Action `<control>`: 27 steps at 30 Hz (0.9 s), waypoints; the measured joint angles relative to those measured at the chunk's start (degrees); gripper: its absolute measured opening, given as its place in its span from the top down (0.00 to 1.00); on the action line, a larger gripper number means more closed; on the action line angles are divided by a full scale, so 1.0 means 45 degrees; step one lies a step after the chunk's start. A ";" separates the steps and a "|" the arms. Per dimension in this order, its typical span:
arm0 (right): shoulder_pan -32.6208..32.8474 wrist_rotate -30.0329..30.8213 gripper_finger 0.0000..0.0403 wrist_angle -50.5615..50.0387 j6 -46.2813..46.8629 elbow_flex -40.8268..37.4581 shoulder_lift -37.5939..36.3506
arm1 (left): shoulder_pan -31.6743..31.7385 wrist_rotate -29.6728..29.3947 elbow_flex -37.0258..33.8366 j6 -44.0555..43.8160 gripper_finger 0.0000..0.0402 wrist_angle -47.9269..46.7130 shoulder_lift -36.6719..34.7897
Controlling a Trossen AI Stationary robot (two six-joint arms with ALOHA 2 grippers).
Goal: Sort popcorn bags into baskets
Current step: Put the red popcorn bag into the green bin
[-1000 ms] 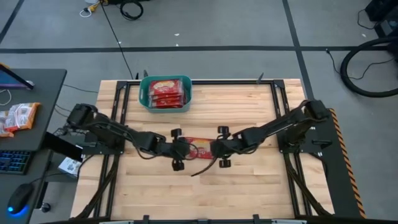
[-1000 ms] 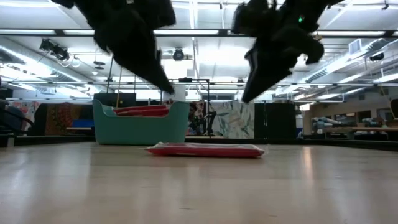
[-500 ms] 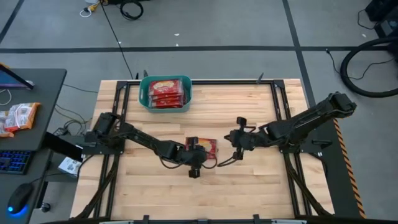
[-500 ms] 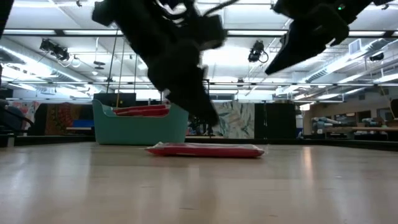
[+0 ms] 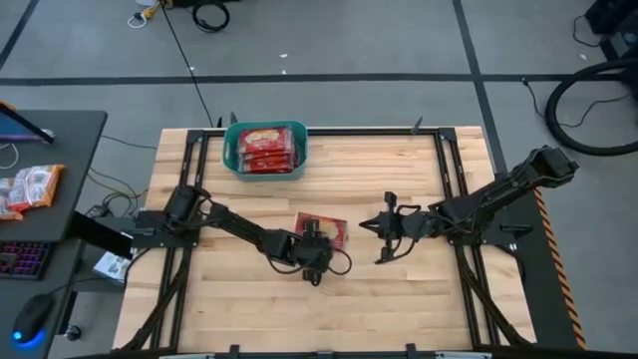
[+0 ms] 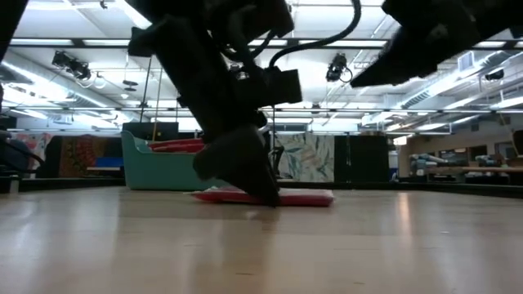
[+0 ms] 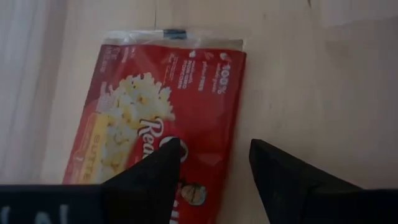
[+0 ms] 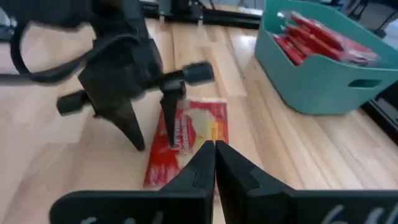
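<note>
One red popcorn bag (image 5: 321, 229) with a cream-yellow label lies flat on the wooden table near its middle; it also shows in the left wrist view (image 7: 155, 118), the right wrist view (image 8: 186, 134) and the low view (image 6: 302, 197). My left gripper (image 5: 317, 249) is open and low at the bag's near long edge, toward its left end. One finger is over the bag, the other over bare wood. My right gripper (image 5: 369, 227) is shut and empty, raised to the right of the bag. The teal basket (image 5: 234, 150) at the far left holds several red bags (image 5: 267, 148). My left gripper comes down slanting from the table's left. One fingertip (image 7: 166, 149) is down at the bag's printed face near its near long edge (image 7: 230, 137). The other fingertip (image 7: 261, 152) is at the wood beside that edge. I cannot tell whether the tips touch. The bag lies flat.
Black frame rails (image 5: 199, 160) run along the table's left, right and far sides. A grey desk (image 5: 40, 199) with a keyboard, a mouse and snack packets stands off the left edge. Bare wood lies along the near side (image 5: 329, 314).
My right gripper has drawn back from the bag toward the table's right edge and risen. My left gripper has gone right and toward the near edge, then dropped to the bag's near long edge. The bag has turned a little on the table.
</note>
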 joint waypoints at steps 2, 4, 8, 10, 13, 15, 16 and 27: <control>0.0101 0.0070 0.96 -0.0024 0.0017 -0.0364 -0.0085 | 0.0001 -0.0228 -0.0057 0.0210 0.52 0.0063 0.0221; 0.0120 -0.0016 0.96 0.0689 0.0041 -0.0417 0.0276 | -0.0001 -0.0051 -0.0001 0.0225 0.56 -0.0116 0.0232; 0.0145 -0.0291 0.96 0.0873 0.0023 -0.0558 0.0381 | 0.0027 0.0114 0.0011 0.0177 0.70 -0.0345 0.0236; 0.0166 -0.0311 0.96 0.0719 -0.0038 -0.0603 0.0285 | 0.0067 0.0156 0.0046 0.0097 0.80 -0.0477 0.0244; 0.0185 -0.0405 0.96 0.0744 -0.0013 -0.0542 0.0266 | 0.0067 0.0258 0.0013 -0.0035 0.94 -0.0695 0.0031; 0.0226 -0.0504 0.96 0.0891 0.0001 -0.0551 0.0250 | 0.0067 0.0384 0.0013 -0.0062 0.97 -0.0912 -0.0195; 0.0230 -0.0513 0.96 0.0859 -0.0002 -0.0545 0.0220 | 0.0067 0.0518 -0.0030 -0.0069 0.98 -0.1094 -0.0310; 0.0387 -0.0410 0.96 0.0621 0.0045 -0.0548 0.0084 | 0.0067 0.0209 -0.0069 -0.0403 0.99 -0.2515 -0.1954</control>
